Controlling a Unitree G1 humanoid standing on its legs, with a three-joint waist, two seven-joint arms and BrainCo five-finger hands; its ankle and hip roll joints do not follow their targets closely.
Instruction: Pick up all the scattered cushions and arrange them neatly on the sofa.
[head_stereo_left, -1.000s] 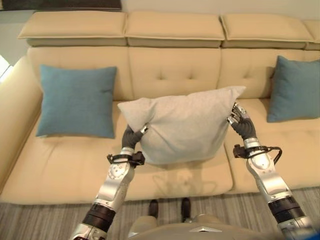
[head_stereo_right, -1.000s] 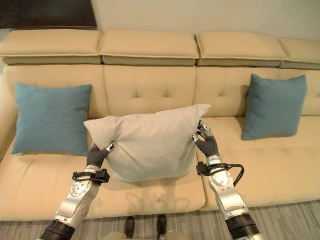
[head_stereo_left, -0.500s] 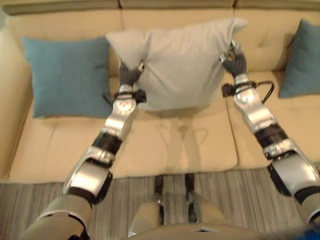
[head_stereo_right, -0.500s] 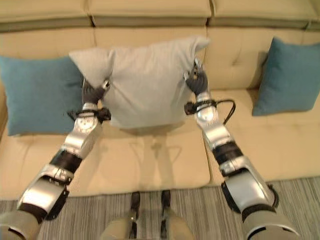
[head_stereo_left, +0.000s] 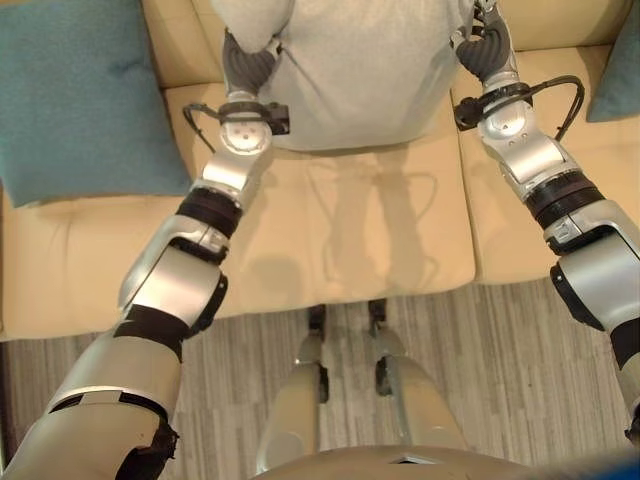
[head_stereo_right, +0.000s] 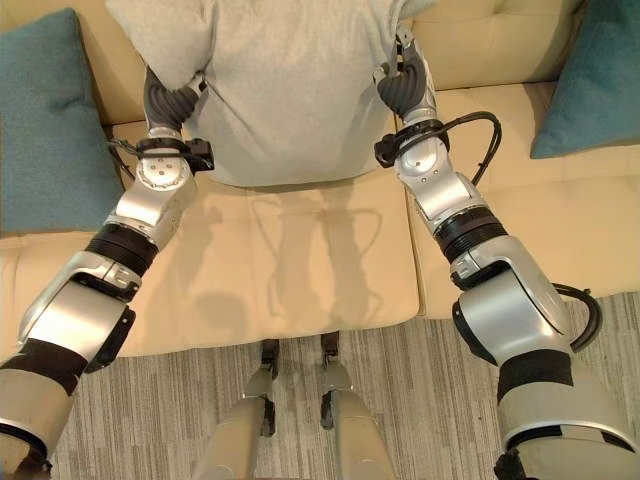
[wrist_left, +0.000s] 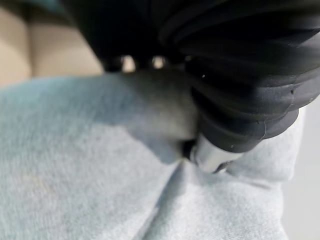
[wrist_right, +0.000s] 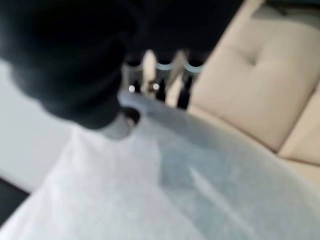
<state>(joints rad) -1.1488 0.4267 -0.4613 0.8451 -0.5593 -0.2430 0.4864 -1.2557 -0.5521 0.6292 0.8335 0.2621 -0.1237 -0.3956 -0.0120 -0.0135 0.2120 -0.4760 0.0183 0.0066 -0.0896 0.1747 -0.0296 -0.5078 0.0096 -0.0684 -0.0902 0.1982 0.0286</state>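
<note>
A light grey cushion (head_stereo_left: 355, 70) stands against the backrest over the middle seat of the beige sofa (head_stereo_left: 340, 240). My left hand (head_stereo_left: 247, 62) grips its left edge and my right hand (head_stereo_left: 484, 48) grips its right edge, both with fingers curled into the cloth. The left wrist view shows the grey cloth (wrist_left: 100, 165) bunched under my left hand (wrist_left: 220, 90); the right wrist view shows my right hand (wrist_right: 100, 60) pinching the grey cushion (wrist_right: 165, 190). A teal cushion (head_stereo_left: 75, 95) leans at the sofa's left, another teal cushion (head_stereo_right: 600, 75) at the right.
The seat cushion in front of the grey cushion lies bare. A grey striped carpet (head_stereo_left: 260, 350) runs along the sofa's front edge.
Both arms have stretched forward and carried the grey cushion from above the seat back to the backrest. The camera has tipped downward, so the whole scene has shifted up.
</note>
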